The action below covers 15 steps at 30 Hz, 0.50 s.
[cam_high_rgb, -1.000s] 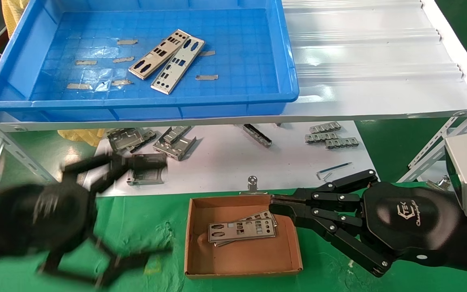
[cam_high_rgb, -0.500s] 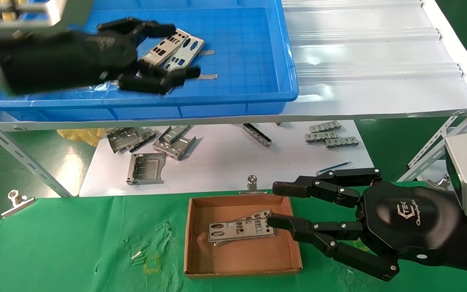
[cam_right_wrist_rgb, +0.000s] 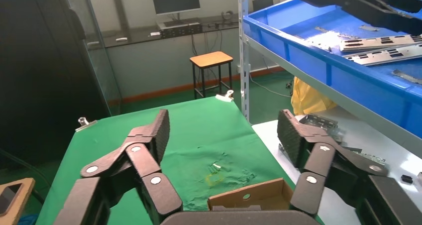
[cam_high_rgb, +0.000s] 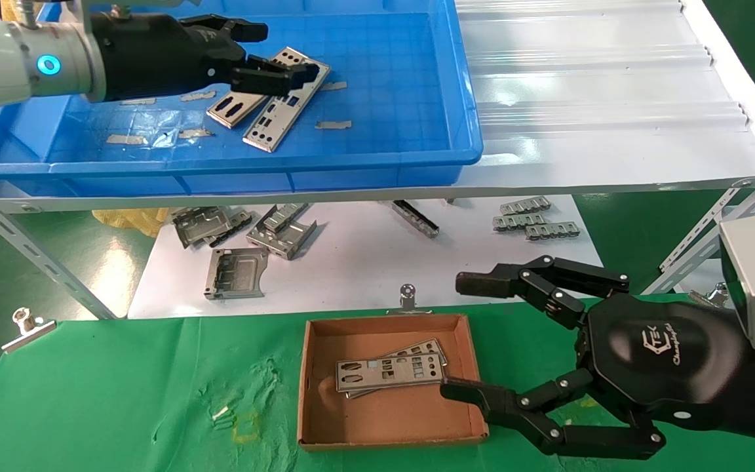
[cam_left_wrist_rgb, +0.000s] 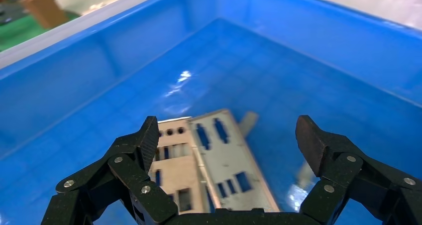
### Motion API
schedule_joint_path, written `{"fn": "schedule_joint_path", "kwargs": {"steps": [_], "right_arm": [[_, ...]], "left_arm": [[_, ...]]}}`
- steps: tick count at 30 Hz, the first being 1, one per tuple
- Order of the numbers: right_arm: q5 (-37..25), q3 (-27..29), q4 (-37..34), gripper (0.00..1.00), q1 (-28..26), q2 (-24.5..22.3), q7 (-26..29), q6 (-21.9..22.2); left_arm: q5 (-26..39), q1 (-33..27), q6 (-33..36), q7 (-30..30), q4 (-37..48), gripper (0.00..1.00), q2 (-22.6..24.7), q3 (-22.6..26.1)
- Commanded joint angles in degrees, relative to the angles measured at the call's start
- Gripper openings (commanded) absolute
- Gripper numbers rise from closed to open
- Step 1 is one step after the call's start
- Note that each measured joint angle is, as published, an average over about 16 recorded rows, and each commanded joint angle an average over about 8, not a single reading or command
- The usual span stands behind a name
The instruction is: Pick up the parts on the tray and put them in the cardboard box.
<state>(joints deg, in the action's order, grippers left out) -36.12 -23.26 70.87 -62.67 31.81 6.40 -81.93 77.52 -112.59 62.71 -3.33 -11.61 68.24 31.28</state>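
hovering spread, the left hand (cam_high_rgb: 269,52) over two parts (cam_left_wrist_rgb: 211,160) lying just beneath in the tray (cam_high_rgb: 463,118); needing one finger each side of a single plate. idling spread beside the box (cam_high_rgb: 390,419), the right hand (cam_high_rgb: 466,337).

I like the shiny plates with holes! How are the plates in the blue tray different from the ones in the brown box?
The plates in the tray lie side by side and slanted; the plates in the box are stacked, lying nearly level. The left gripper hovers open over the tray pair, while the right gripper is open beside the cardboard box. All are thin, flat metal with punched holes.
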Motion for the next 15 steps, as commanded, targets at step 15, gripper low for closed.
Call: {"fn": "schedule_joint_path", "kwargs": {"steps": [15], "right_arm": [[0.00, 0.00, 0.00, 1.00, 0.00, 0.00, 0.00, 0.00]], "left_arm": [[3.73, -3.95, -4.25, 1.50, 8.64, 1.00, 4.88, 2.33]]}}
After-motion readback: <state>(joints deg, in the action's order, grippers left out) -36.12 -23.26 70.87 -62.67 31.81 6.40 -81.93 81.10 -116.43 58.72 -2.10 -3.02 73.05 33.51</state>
